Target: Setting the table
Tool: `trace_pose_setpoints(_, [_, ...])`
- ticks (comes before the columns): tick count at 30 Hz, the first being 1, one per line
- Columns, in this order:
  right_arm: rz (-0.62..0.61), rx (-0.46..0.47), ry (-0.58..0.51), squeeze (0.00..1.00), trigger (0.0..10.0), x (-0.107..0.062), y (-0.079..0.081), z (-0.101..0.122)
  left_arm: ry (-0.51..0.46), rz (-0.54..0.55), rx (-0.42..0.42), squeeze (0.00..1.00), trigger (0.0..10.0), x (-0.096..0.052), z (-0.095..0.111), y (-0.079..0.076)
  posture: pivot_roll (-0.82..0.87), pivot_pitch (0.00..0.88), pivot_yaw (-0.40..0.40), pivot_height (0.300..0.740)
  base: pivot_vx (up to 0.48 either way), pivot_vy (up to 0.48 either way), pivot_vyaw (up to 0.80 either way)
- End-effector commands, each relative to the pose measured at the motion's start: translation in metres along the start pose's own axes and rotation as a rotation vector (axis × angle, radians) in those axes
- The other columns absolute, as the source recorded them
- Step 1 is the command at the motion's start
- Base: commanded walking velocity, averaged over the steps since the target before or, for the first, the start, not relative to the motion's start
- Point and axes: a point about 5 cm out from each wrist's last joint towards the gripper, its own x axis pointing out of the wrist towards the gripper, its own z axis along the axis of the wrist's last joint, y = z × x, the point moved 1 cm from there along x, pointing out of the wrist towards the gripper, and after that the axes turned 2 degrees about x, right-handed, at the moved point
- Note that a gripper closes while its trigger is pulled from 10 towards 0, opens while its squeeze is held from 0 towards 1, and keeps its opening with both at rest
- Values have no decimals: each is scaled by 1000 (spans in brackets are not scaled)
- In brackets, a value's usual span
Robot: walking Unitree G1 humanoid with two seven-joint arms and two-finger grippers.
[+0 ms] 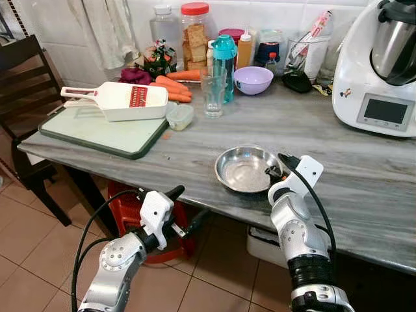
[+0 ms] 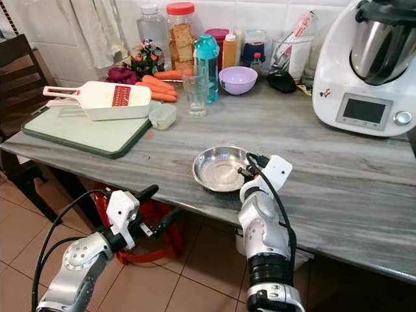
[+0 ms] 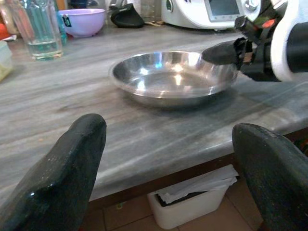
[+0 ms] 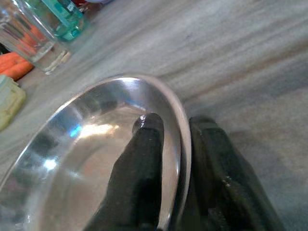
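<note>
Steel bowl point(image 1: 246, 169): shallow, round, shiny; sits on the grey stone counter point(image 1: 364, 175) near its front edge. Its rim is pinched by the right tool point(image 4: 173, 159), one black finger inside the bowl, the other outside against the wall, both clenched on the rim at the bowl's right side.

Right tool, head views: reaches up from below the counter edge, white wrist housing just right of the bowl.

Left tool point(image 1: 184, 211): held about level with and in front of the counter edge, off to the bowl's left, well apart from it; fingers point(image 3: 67, 173) spread wide, released, grasping nothing. Its wrist camera looks across the counter at the bowl and the right tool on it.

Beyond the right tool, further back on the counter: clear drinking glass point(image 1: 213, 95), teal bottle point(image 1: 224, 64) just behind it, lilac bowl point(image 1: 253, 79).

To the far left of the right tool: green cutting board point(image 1: 104, 133) bearing a white slicer point(image 1: 120, 100); carrots point(image 1: 174, 88) behind it.

To the right rear: white kitchen machine point(image 1: 380, 71).
</note>
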Motion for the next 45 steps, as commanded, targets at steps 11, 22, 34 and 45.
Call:
trace_pose_setpoints(11, [41, -37, -80, 1000, 10000, 3, 7, 15, -9, 1, 20, 0, 10000, 2, 3, 0, -24, 0, 26, 740, 0, 0, 0])
trace_pose_setpoints(22, [127, -329, -273, 1000, 10000, -20, -3, 35, -19, 11, 20, 0, 10000, 4, 5, 2, -27, 0, 25, 740, 0, 0, 0])
trace_pose_setpoints(34, [128, -511, -379, 1000, 10000, -59, -36, 39, -21, 226, 21, 0, 10000, 6, 2, 18, -57, 0, 39, 740, 0, 0, 0])
trace_pose_setpoints(45, [147, -559, -361, 1000, 10000, -91, -45, 27, 3, 370, 36, 0, 10000, -2, 3, 35, -70, 0, 41, 740, 0, 0, 0])
